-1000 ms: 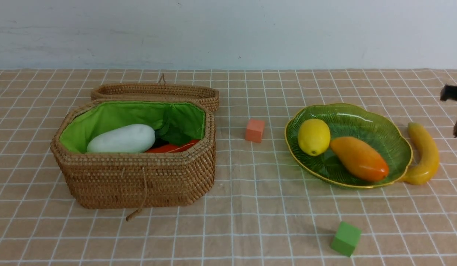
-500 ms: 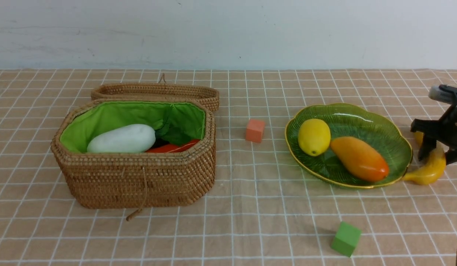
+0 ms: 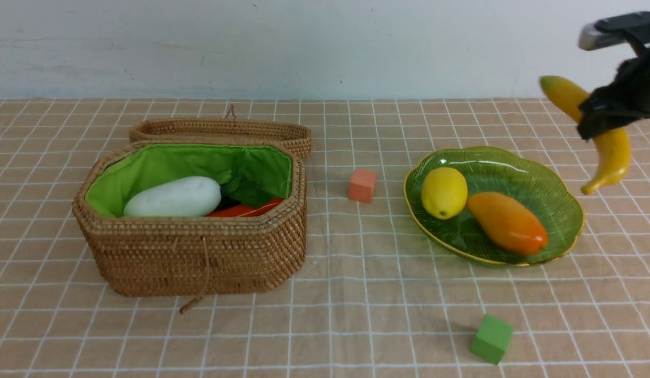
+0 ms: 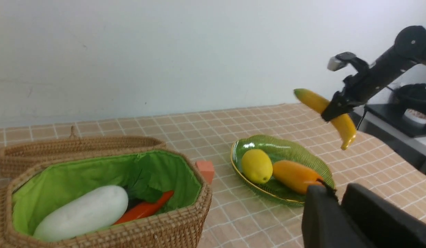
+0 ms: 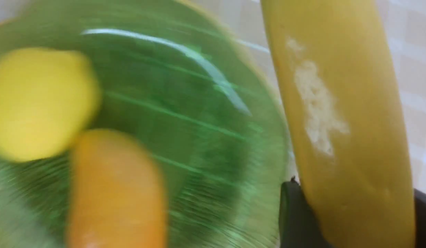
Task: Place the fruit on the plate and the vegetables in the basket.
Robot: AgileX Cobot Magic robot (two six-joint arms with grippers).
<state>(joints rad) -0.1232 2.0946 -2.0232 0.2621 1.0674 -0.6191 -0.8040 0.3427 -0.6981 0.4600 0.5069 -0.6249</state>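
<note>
While curved, yellow banana [image 3: 614, 152] gleams.

Wall, one, pale and plain, marked with faint scuffs and small dark specks. Tabletop covering, one, tan with a grid of white lines, reaching back to the wall. Dark-topped surface, one, beyond the covering, bearing a black rounded object, indistinct.
</note>
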